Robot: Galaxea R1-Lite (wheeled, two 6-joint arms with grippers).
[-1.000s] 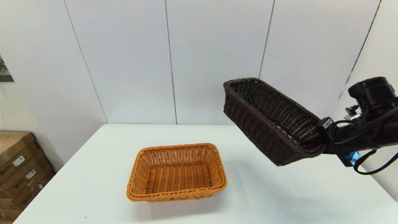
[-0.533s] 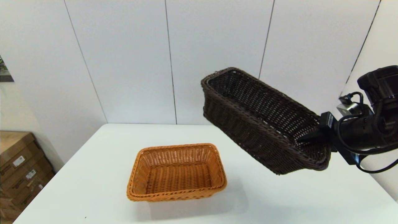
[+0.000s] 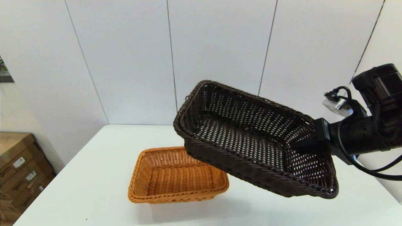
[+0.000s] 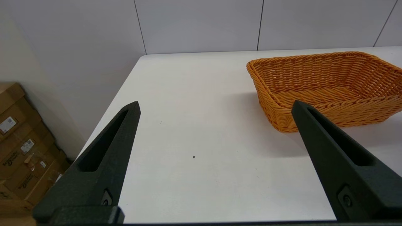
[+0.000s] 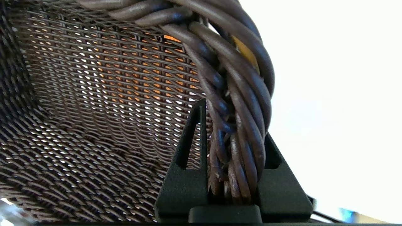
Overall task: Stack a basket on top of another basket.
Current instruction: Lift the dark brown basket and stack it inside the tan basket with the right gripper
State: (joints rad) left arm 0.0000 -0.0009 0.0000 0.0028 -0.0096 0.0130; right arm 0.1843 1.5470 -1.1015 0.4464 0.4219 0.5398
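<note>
**A:** What takes up most of the scene?

**B:** A white worktop (image 3: pixel 94 188), seen from the robot's head. On it, at about 7 o'clock from the picture's centre, sits an orange basket (image 3: pixel 178 174), open side up and flat, ready to receive another basket.

**A:** And the other basket?

**B:** A dark brown basket (image 3: pixel 251 147) hangs in the air at 3 to 4 o'clock, clear of the worktop. It is tilted, its far left corner highest, and that end overlaps the orange basket's right rim in the head view. It tilts, I judge, because it is held at one end only.

**A:** Held by what?

**B:** The right end effector (image 3: pixel 309 145), coming in from 3 o'clock. Its two fingers are clamped on the twisted rim, one inside the wall and one outside, which the right wrist view (image 5: pixel 234 150) shows plainly.

**A:** The left arm?

**B:** Idle. The left end effector (image 4: pixel 216 110) is spread wide, holding nothing, above the worktop with the orange basket nearby.
</note>
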